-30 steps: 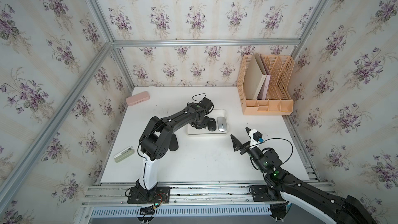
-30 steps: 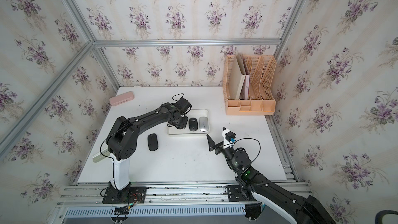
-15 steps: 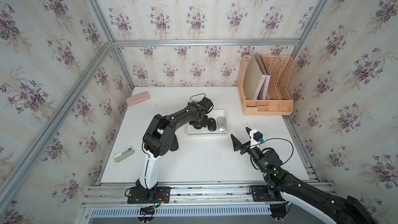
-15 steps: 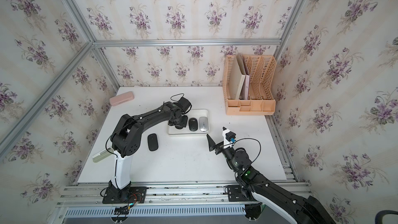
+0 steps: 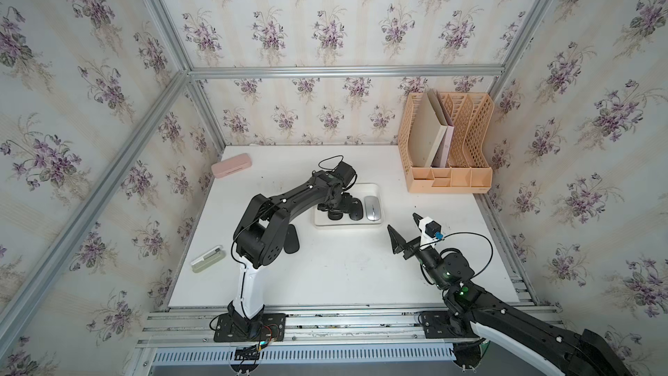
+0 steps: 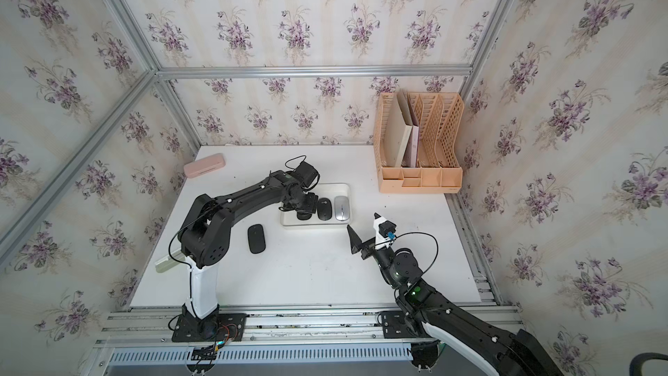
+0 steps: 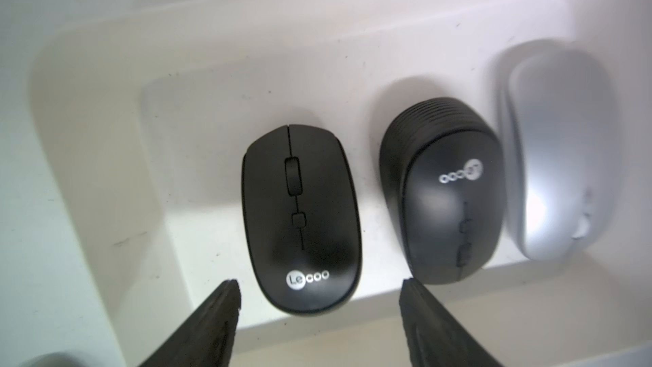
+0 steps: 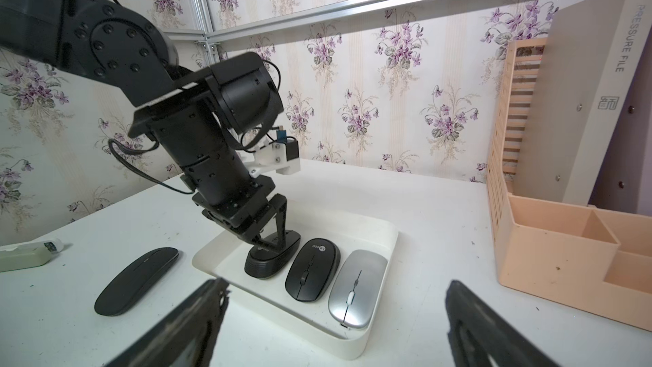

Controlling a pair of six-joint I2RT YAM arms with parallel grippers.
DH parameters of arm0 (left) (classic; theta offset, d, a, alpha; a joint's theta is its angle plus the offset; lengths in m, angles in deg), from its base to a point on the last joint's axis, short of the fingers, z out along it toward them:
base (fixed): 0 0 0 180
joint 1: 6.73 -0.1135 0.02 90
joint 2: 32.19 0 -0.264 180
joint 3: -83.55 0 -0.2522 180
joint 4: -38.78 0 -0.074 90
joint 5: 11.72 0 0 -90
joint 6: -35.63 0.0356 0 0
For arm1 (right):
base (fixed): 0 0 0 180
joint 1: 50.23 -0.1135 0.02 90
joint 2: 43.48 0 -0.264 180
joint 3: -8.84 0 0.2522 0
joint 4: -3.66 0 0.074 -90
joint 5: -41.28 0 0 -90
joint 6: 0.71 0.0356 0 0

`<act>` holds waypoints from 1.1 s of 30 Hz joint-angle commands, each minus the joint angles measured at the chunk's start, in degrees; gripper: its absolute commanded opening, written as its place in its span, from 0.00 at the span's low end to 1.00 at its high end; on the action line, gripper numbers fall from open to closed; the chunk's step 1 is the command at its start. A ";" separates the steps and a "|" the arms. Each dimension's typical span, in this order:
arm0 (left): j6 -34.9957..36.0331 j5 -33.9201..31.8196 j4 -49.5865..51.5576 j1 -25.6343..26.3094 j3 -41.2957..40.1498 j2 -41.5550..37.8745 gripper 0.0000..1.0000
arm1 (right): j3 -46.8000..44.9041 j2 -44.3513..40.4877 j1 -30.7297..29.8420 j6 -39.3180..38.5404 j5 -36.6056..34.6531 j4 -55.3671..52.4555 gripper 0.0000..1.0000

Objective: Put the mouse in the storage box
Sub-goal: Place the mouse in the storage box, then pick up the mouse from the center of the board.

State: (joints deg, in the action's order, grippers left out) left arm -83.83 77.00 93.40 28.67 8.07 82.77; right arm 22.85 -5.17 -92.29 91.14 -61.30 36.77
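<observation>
The storage box [image 5: 347, 225], a shallow white tray [image 8: 391, 241], holds three mice side by side. A black mouse [image 7: 300, 220] lies at one end, a second black mouse [image 7: 441, 188] sits in the middle, and a silver mouse [image 8: 356, 287] is at the right end. My left gripper [image 7: 317, 287] hangs open over the end black mouse [image 8: 271, 255], a finger on each side and neither touching it. A flat black mouse [image 6: 256, 238] lies on the table left of the box [image 6: 314, 225]. My right gripper [image 5: 405, 227] stands wide open and empty, in front of the box and to its right.
A peach lattice file organiser [image 5: 448, 175] with folders stands at the back right. A pink oblong case [image 5: 231, 165] lies at the back left. A small green and white item [image 5: 208, 258] rests near the table's left edge. The left arm [image 5: 289, 200] reaches across the table's left half.
My left gripper's jaws have spread apart and let go of the black mouse, which now rests in the box. The right arm has not moved.
</observation>
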 commanded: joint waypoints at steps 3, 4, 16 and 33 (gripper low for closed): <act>3.29 -1.89 -0.51 0.20 -0.69 -9.64 0.80 | -0.48 1.25 -0.04 -0.13 -0.93 2.13 1.00; 4.06 -3.38 -1.02 0.17 -1.96 -12.06 0.80 | -0.31 1.66 -0.04 -0.09 -0.85 2.12 1.00; 2.07 -18.70 -4.44 -9.25 -33.92 -41.14 0.85 | 0.88 5.40 -0.04 0.26 6.23 3.04 1.00; 0.50 -10.84 -11.18 -11.54 -44.72 -34.97 0.99 | 1.56 7.50 -0.04 0.70 7.67 3.67 1.00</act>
State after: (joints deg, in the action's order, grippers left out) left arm -82.82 64.85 84.46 17.19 -37.19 45.79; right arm 24.07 2.45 -92.29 91.47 -53.78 39.28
